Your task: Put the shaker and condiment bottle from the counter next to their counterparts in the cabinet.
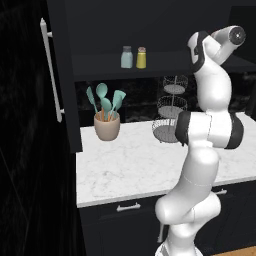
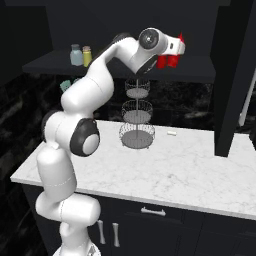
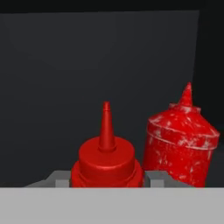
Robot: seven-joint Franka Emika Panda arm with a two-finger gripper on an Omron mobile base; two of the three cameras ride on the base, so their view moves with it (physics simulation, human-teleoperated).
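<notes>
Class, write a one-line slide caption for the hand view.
Gripper flanking a red condiment bottle beside its speckled twin inside the dark cabinet.

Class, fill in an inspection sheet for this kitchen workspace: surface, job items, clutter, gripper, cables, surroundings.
Surface: white marble counter over dark drawers.
Job's things: yellow-olive shaker stands beside pale blue-green shaker on the black cabinet shelf; smooth red squeeze bottle sits between the fingertips, next to a mottled red squeeze bottle.
Clutter: beige pot of teal utensils; three-tier wire stand; small white object on the counter.
Gripper: gripper around the smooth bottle; grip unclear.
Cables: nothing seen.
Surroundings: open cabinet door with white bar handle.
</notes>
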